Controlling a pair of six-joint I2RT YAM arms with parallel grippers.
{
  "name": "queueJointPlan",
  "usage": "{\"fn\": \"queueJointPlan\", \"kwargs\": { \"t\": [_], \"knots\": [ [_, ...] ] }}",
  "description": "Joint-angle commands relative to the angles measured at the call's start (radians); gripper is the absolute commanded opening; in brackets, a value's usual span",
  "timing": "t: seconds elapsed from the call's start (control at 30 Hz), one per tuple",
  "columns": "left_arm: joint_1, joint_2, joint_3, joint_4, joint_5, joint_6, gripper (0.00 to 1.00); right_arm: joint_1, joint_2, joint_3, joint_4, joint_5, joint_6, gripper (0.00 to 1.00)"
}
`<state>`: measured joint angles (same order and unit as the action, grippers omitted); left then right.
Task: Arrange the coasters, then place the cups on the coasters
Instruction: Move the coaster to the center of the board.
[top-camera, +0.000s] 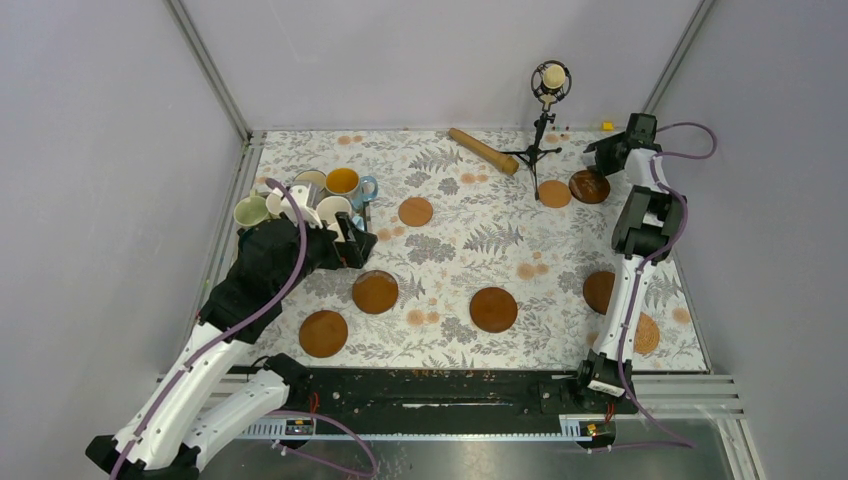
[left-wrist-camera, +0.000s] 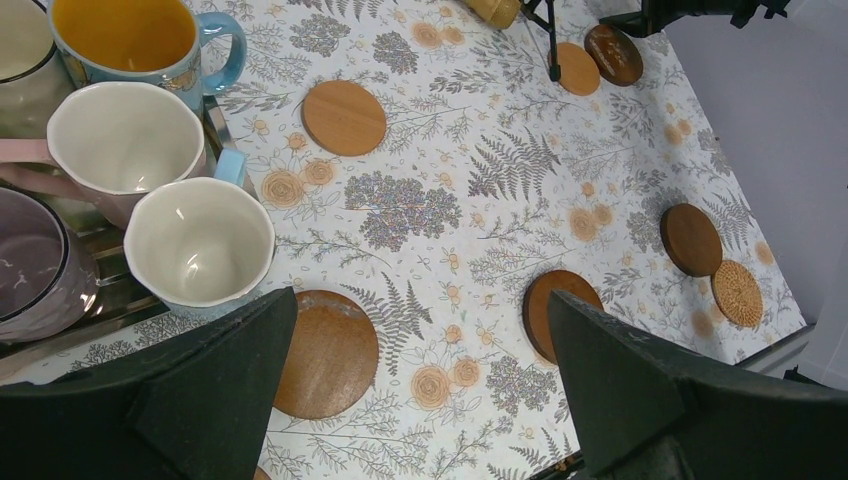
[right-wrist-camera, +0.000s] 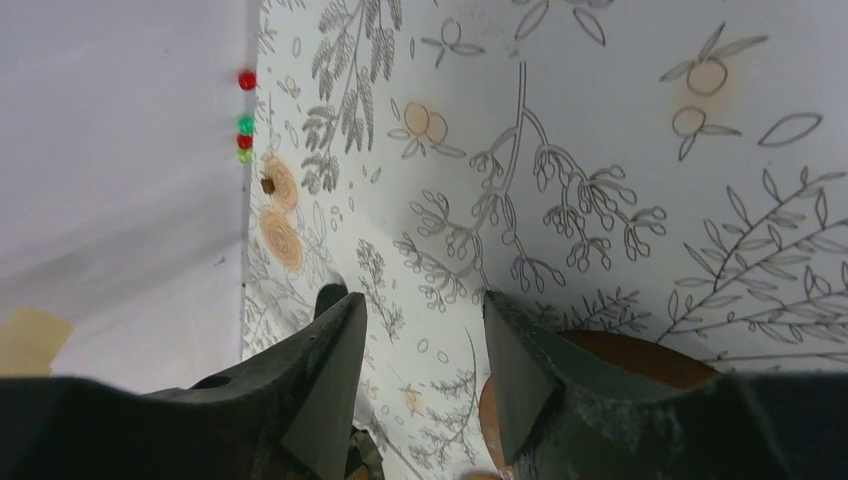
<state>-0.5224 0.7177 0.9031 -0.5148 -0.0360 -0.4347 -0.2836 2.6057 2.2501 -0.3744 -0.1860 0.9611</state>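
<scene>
Several brown coasters lie spread on the floral cloth, among them one (top-camera: 375, 291) just in front of my left gripper, one (top-camera: 493, 309) mid-table and a dark one (top-camera: 589, 186) at the far right. Several cups are clustered at the far left, including a blue cup with a yellow inside (left-wrist-camera: 125, 35), a pink cup (left-wrist-camera: 125, 135), a light blue cup (left-wrist-camera: 200, 240) and a mauve cup (left-wrist-camera: 30, 260). My left gripper (left-wrist-camera: 421, 297) (top-camera: 362, 240) hovers open beside the cups, holding nothing. My right gripper (right-wrist-camera: 425, 310) (top-camera: 592, 160) stands open just above the cloth, with the dark coaster (right-wrist-camera: 640, 360) under its right finger.
A wooden stick (top-camera: 483, 150) and a microphone on a tripod (top-camera: 545, 100) stand at the back, next to a tan coaster (top-camera: 554, 193). The cups rest on a metal rack (left-wrist-camera: 100, 300). A woven coaster (top-camera: 646, 333) lies near the right arm's base. Grey walls close three sides.
</scene>
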Motion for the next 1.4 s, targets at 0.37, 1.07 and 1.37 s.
{"fn": "queueJointPlan", "kwargs": {
  "t": [0.37, 1.07, 1.37],
  "knots": [
    [0.006, -0.044, 0.028, 0.051, -0.007, 0.001, 0.99, -0.003, -0.302, -0.421, -0.071, -0.077, -0.123, 0.52],
    [0.000, -0.077, 0.023, 0.052, -0.001, -0.006, 0.99, -0.003, -0.689, -0.788, -0.045, -0.041, -0.285, 0.57],
    [-0.007, -0.081, 0.022, 0.051, -0.004, -0.005, 0.99, -0.005, -0.560, -0.532, -0.265, 0.175, -0.422, 0.70]
  ]
}}
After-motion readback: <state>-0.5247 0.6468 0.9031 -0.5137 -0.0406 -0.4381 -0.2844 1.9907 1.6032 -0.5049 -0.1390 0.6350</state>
